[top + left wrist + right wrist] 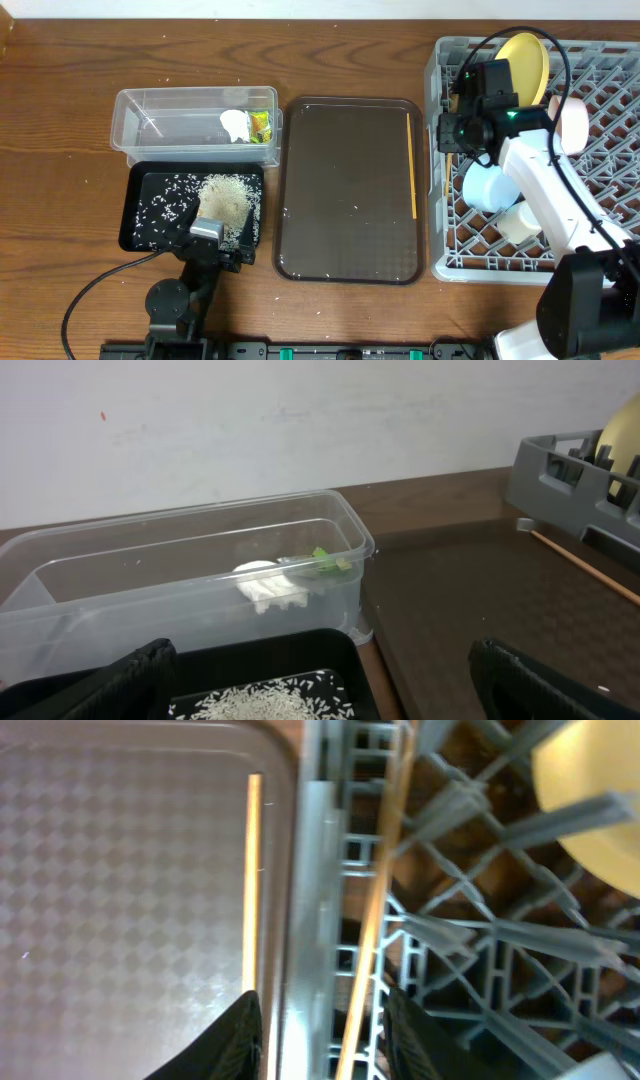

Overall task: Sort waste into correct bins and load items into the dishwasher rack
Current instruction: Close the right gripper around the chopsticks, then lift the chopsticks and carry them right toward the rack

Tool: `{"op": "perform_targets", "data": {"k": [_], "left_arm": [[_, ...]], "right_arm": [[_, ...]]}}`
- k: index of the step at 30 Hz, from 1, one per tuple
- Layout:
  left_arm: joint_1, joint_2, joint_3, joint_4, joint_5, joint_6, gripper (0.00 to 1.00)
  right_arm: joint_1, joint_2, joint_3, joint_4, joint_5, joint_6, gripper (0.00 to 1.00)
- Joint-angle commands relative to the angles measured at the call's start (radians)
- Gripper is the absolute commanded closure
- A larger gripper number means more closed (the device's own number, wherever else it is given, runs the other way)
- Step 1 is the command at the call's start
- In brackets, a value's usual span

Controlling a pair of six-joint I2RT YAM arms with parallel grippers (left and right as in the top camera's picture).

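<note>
Wood-grain table [60, 100] — left gripper [325, 680], right gripper [325, 1020] both spread; thin chopstick [385, 870] across lattice rack [470, 935].

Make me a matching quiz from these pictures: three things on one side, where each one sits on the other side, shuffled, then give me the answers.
Things:
1. rice grains
2. white tissue
3. yellow plate

Places:
A. grey rack
B. black tray
C. clear tub

Pairs: 1-B, 2-C, 3-A
</note>
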Motion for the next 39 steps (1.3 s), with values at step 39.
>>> {"op": "perform_targets", "data": {"k": [39], "left_arm": [[0.006, -0.003, -0.026, -0.018, 0.02, 0.01, 0.05]], "right_arm": [[0.27, 0.306, -0.002, 0.021, 0.083, 0.136, 0.99]]}}
